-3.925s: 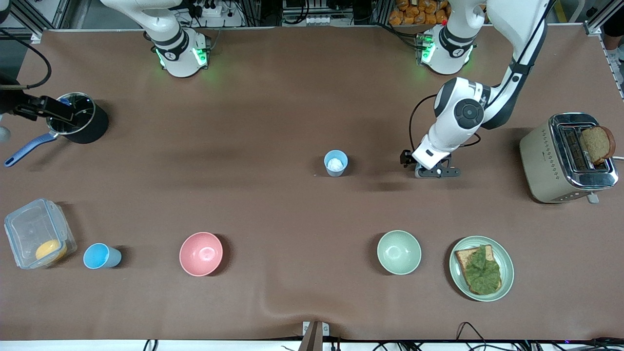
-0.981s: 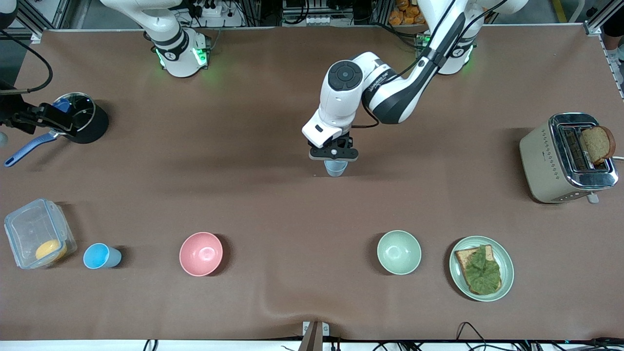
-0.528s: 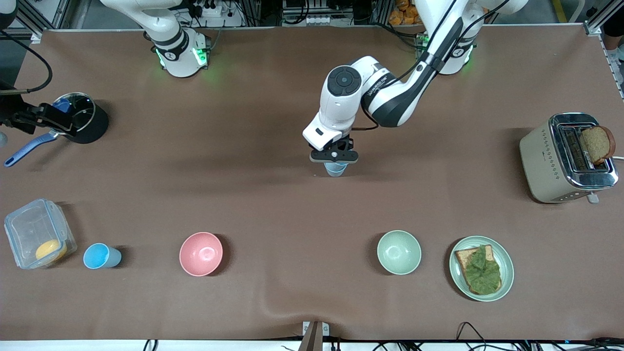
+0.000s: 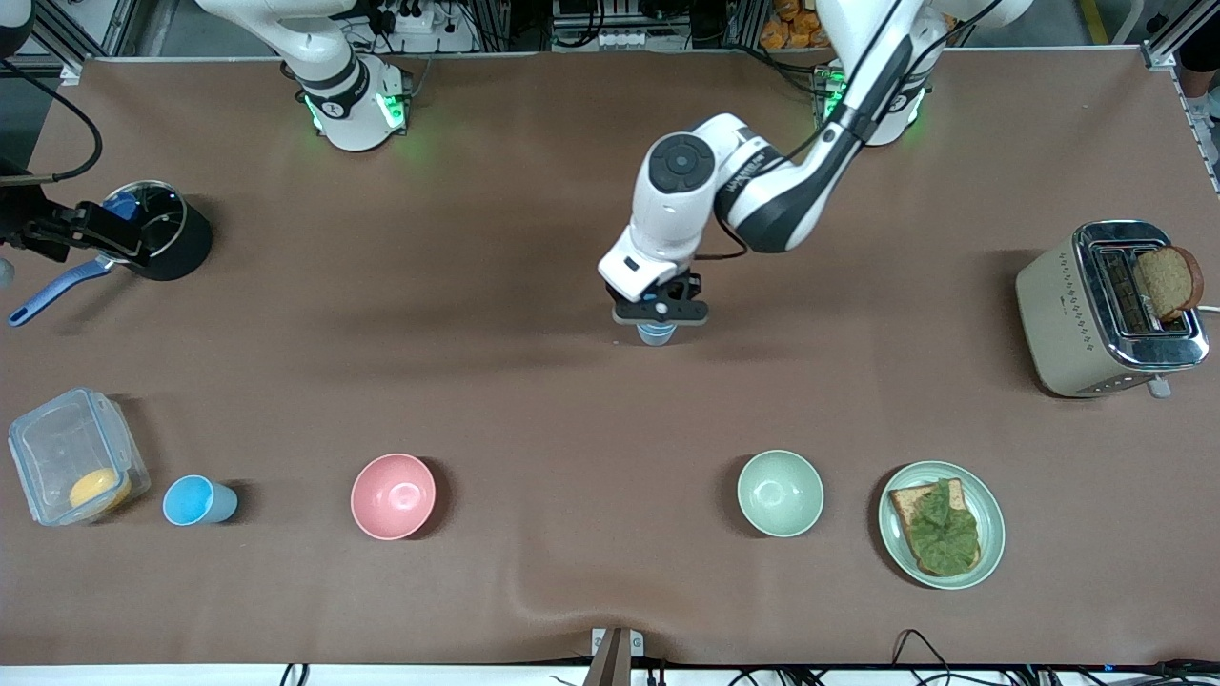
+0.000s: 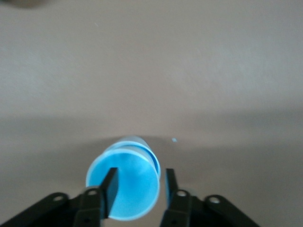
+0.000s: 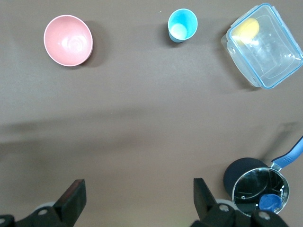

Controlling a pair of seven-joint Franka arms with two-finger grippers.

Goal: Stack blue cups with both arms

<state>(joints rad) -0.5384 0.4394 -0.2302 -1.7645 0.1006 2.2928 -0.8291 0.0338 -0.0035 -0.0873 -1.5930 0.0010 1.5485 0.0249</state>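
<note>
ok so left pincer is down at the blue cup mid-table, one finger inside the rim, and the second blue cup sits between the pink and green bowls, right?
Not quite. The left pincer is at the mid-table cup, one finger inside its rim, but the second blue cup stands between the clear container and the pink bowl, as the front view shows.

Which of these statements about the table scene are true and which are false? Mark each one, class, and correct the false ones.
1. The left gripper is at the rim of a blue cup. True.
2. The second blue cup stands inside the pink bowl. False: it stands on the table beside the plastic container.
3. The toaster holds a bread slice. True.
4. The right gripper is shut on the saucepan. False: it is open and holds nothing.
</note>
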